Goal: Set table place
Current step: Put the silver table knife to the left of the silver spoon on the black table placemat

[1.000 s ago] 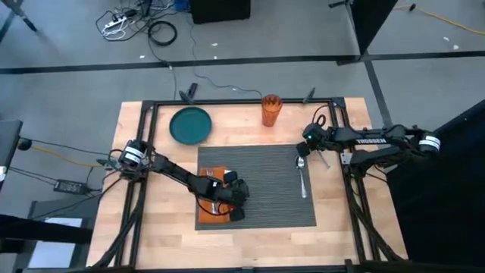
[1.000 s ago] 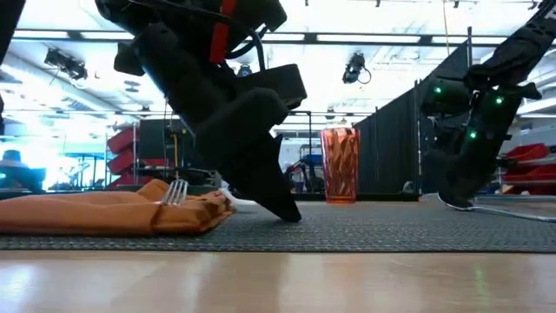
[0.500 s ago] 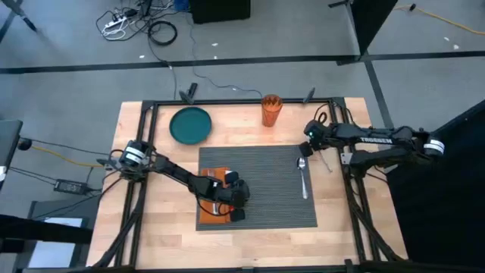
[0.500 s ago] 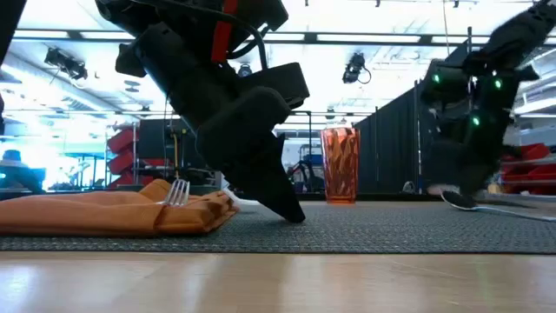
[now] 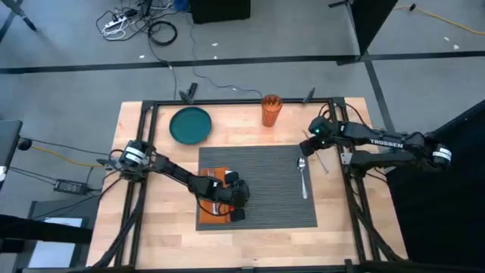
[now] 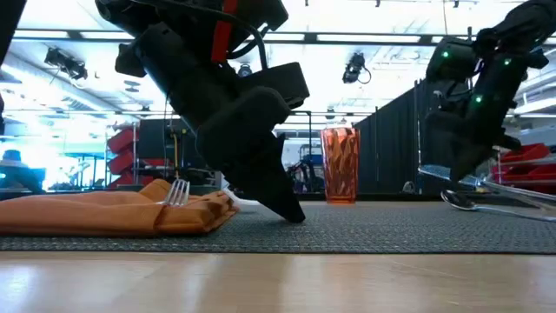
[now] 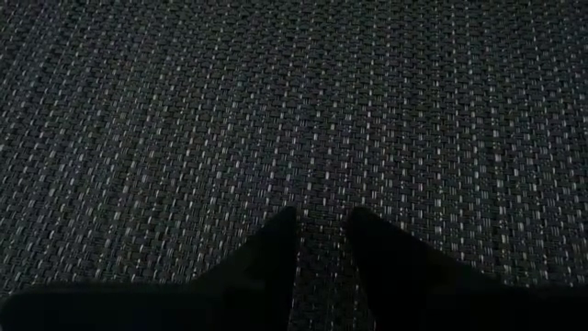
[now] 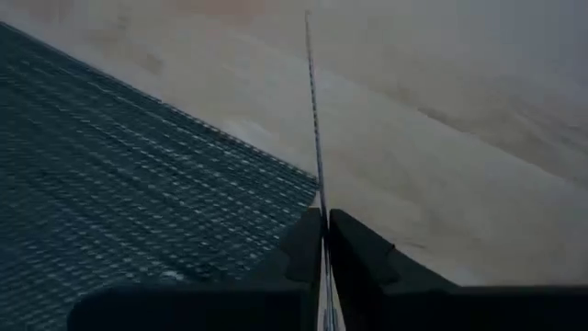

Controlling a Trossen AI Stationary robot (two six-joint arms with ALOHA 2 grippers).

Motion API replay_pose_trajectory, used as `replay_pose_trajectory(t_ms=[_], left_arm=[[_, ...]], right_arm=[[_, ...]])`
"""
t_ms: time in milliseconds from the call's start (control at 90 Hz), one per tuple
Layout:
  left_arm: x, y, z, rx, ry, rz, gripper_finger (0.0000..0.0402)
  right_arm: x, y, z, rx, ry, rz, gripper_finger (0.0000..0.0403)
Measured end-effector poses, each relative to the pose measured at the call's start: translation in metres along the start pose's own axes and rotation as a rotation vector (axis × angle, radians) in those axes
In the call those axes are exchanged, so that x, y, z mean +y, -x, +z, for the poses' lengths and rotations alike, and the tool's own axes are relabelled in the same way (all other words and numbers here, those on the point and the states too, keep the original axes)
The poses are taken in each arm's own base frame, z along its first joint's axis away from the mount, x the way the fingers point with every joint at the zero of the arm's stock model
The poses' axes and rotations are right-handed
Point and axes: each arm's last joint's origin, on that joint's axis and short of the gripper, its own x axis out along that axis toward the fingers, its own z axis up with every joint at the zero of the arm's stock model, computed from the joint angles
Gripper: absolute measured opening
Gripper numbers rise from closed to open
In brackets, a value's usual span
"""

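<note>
Placemat [image 5: 258, 186] lies mid-worktop [image 5: 151, 235] in the high view, with napkin [image 5: 214, 189] and fork at its left under the left claw [image 5: 235, 203], a spoon [image 5: 302, 176] at its right, and plate [image 5: 190, 125] and cup [image 5: 270, 109] beyond its far edge. In the low view the right claw [image 6: 473, 169] carries a knife [image 6: 486, 184] above the mat's right edge. The left wrist view shows fingers [image 7: 266, 262] slightly parted over bare mat; the right wrist view shows the claw pinching the knife [image 8: 314, 138], so I judge the knife is being placed, next lowered beside the spoon.
</note>
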Motion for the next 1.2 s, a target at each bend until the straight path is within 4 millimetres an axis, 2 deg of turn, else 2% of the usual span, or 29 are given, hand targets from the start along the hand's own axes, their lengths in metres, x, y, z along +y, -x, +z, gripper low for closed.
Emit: replay_pose_trajectory(t_ms=[611, 1200], left_arm=[[-0.001, 0.0, 0.002, -0.018, -0.009, -0.01, 0.0094], [-0.001, 0.0, 0.002, -0.021, -0.011, -0.007, 0.0094]], right_arm=[[0.013, 0.014, 0.035, -0.37, 0.018, 0.204, 0.0], [0.027, 0.019, 0.034, -0.329, -0.082, 0.409, 0.0]])
